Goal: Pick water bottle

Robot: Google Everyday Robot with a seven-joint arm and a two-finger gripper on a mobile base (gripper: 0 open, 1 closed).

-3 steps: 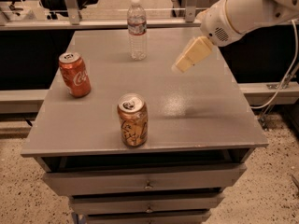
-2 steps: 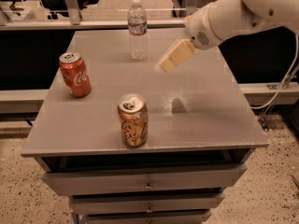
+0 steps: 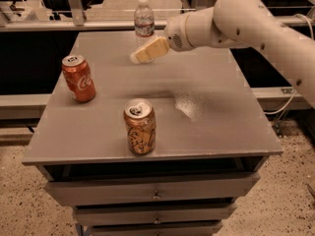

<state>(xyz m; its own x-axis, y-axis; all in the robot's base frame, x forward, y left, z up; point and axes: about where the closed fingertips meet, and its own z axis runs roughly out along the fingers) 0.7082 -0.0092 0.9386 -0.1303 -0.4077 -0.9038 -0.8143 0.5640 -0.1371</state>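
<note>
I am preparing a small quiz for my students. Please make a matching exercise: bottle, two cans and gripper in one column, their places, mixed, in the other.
1. water bottle
2. red soda can
3. brown-gold can
4. gripper

A. near the front edge of the table
B. over the table, close to the bottle
C. at the left side
D. at the far edge

Pairs: 1-D, 2-C, 3-A, 4-B

A lab or workshop — grey drawer cabinet (image 3: 221,122), speckled floor (image 3: 290,195), metal frame (image 3: 74,4); hand (image 3: 140,55) above the cabinet's back

white coca-cola script on the red can (image 3: 78,78); gripper (image 3: 138,57) near the water bottle (image 3: 144,17).
</note>
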